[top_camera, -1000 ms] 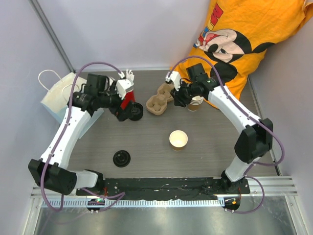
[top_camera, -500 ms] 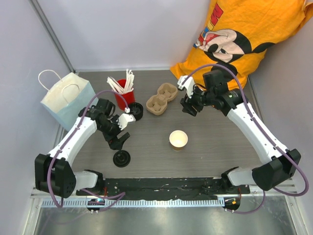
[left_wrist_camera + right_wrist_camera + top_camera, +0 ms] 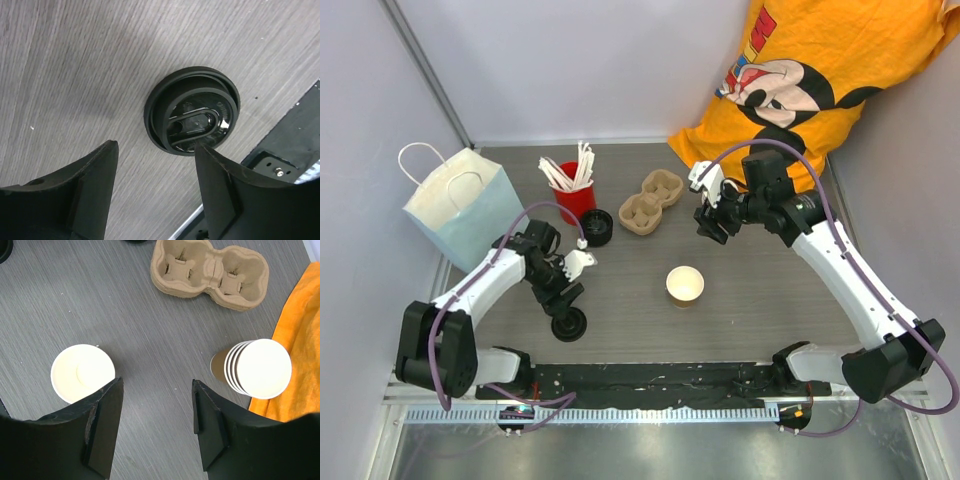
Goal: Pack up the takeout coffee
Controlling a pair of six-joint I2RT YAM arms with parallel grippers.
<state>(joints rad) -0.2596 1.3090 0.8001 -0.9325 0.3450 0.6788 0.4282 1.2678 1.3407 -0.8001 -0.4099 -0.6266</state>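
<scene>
Both gape wide: left gripper (image 3: pixel 156 148) over the lid (image 3: pixel 192 112); only the right gripper (image 3: pixel 157 384) sees stacked cups (image 3: pixel 257 367).

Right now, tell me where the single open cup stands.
Top view: the cup stands near the middle, just right of centre, on the near side of the carrier tray, with the right gripper hovering beyond it and a black lid to its left.
</scene>
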